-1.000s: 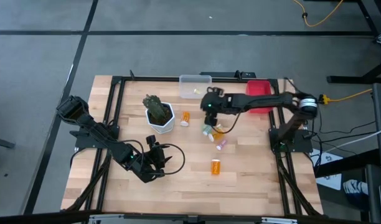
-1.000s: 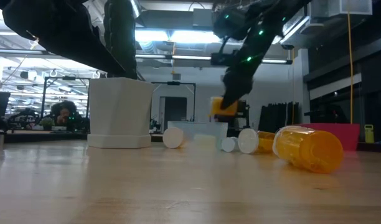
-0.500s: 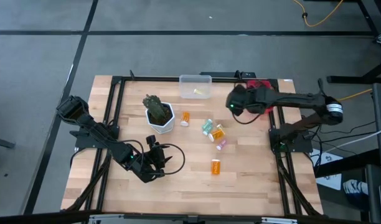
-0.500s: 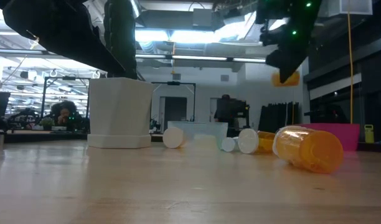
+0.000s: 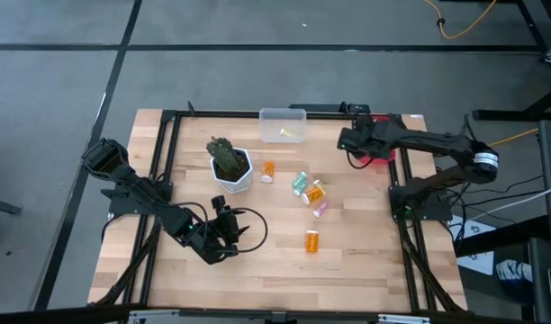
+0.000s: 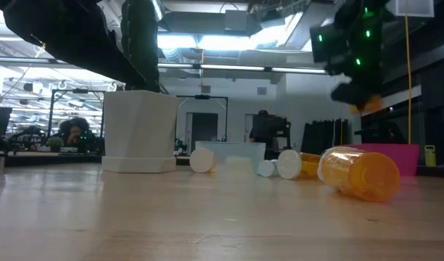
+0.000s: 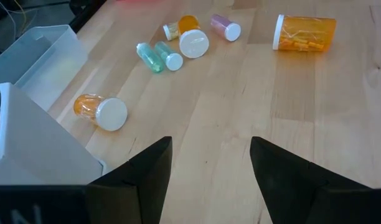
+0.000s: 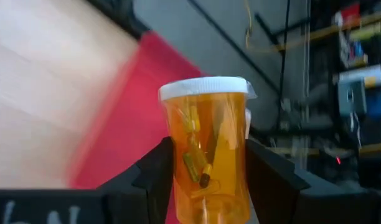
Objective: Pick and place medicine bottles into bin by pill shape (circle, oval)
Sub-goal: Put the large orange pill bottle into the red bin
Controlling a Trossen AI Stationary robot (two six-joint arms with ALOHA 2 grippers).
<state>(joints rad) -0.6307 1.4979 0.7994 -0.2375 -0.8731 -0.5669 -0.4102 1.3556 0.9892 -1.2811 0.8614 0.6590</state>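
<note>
Carrying an orange bottle toward the red bin

Waiting at the near left of the surface (image 5: 365, 243), the left hand (image 7: 209, 171) has its fingers apart and holds nothing. Seven bottles (image 5: 311, 240) lie mid-surface beyond it. At the far right, the right hand (image 5: 346, 141) is clamped across the body of an orange bottle (image 8: 208, 149), cap clear, over the red bin (image 5: 388, 155). Light, stiff and smooth, it likely suits a mid-body grip.

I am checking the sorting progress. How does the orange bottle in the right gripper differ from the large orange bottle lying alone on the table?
The held orange bottle is upright in the right gripper, above the red bin; the lone orange bottle lies on its side on the table, ungripped. Both are translucent orange with white caps.
</note>
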